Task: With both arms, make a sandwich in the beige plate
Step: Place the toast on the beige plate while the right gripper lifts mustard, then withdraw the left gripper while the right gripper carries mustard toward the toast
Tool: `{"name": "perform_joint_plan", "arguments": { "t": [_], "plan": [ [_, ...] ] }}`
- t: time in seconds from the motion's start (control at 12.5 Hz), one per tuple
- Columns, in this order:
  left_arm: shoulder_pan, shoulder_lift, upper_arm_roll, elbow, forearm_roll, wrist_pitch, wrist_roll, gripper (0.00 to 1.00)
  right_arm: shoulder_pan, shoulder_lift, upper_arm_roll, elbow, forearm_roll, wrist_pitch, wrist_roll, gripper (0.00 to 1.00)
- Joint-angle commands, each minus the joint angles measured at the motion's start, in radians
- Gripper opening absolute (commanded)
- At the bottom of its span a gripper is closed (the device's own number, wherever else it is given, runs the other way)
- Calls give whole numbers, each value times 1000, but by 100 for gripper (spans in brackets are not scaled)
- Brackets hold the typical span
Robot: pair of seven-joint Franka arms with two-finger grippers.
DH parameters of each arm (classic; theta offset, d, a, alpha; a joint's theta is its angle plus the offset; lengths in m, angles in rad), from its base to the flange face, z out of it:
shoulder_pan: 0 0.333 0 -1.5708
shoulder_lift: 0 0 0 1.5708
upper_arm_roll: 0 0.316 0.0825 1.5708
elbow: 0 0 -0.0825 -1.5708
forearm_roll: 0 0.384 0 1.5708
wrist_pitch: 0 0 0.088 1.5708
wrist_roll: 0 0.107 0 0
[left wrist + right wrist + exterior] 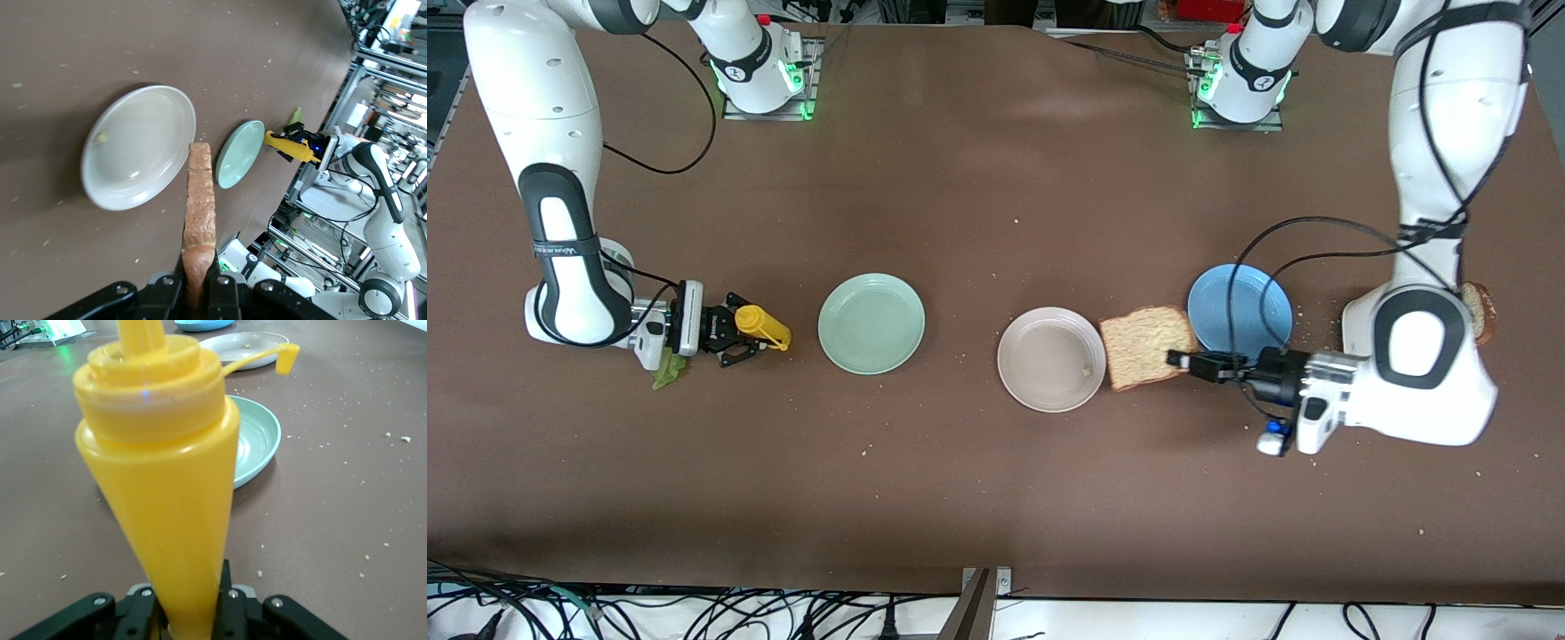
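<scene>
Left gripper (1181,360) clamps a bread slice (1147,346); right gripper (749,342) clasps an unlabelled yellow bottle (763,327).

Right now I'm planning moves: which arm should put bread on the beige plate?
Left: its tool grips the bread slice beside the beige plate. The right tool holds a yellow squeeze bottle.

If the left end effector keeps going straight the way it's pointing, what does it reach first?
Most likely the beige plate. The left end effector, shut on a bread slice, points along the table toward it. The slice's leading edge already overlaps the rim, though its height above is unclear.
</scene>
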Motion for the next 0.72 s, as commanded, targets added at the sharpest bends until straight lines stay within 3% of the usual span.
{"name": "perform_joint_plan", "arguments": {
  "t": [0.0,0.24,0.64],
  "plan": [
    [-84,79,7,26,-110,119,167,0,15,-12,-8,33,-24,-5,55,0],
    [-158,138,8,26,-168,233,289,0,25,-32,-6,42,-50,-5,106,0],
    [-207,147,11,23,-155,244,321,0,63,-77,-8,73,-111,-5,248,0]
  ]
}}
